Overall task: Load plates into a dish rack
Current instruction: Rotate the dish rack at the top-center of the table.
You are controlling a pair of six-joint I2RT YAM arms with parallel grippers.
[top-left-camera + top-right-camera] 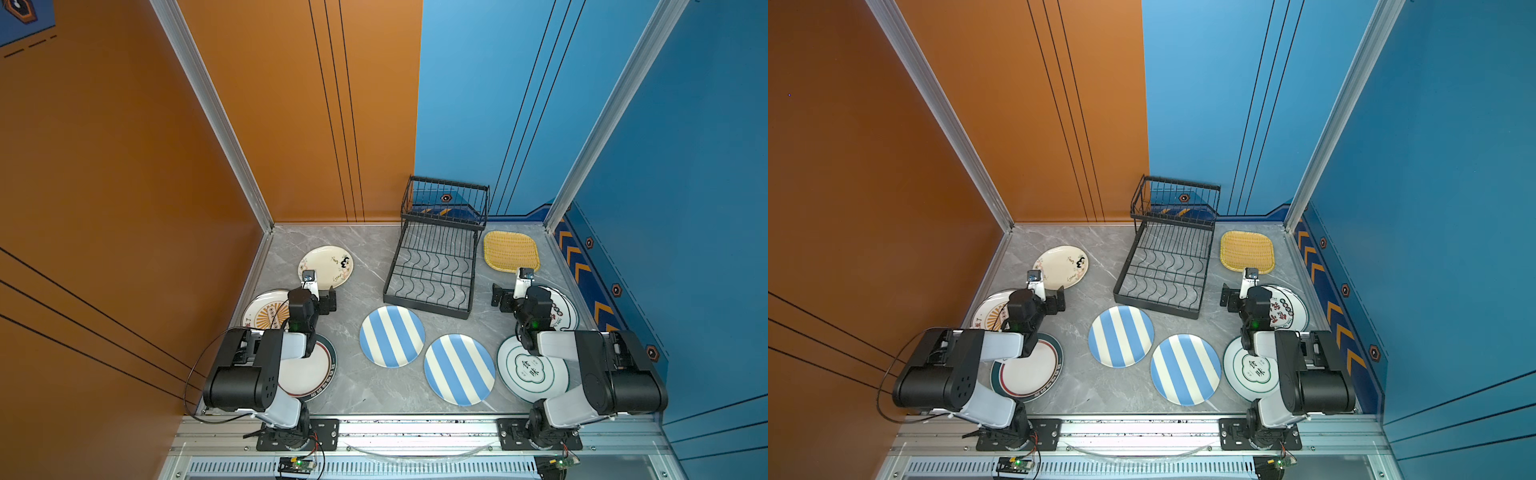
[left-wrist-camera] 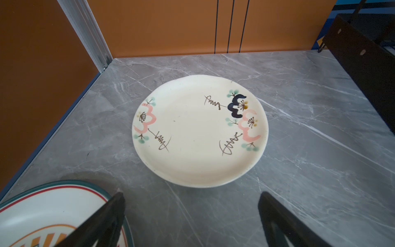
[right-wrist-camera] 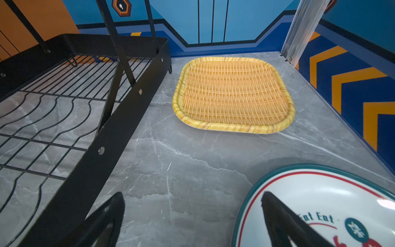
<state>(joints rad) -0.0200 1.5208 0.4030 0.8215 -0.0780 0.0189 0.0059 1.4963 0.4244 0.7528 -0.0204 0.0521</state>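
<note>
Black dish rack among flat plates; left gripper, right gripper, jaws of each apart

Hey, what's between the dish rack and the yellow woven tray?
Nothing: only bare gray tabletop separates the dish rack from the yellow woven tray, clearest in the right wrist view.

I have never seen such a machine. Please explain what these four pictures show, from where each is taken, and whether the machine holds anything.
Two robot arms stand at the edge of a grey table. Two pictures look down from above; two come from cameras on the wrists. On the table: a black wire dish rack, two blue-striped plates, a cream flowered plate, a yellow woven tray, four other printed plates. The left gripper and the right gripper are open, holding nothing.
</note>
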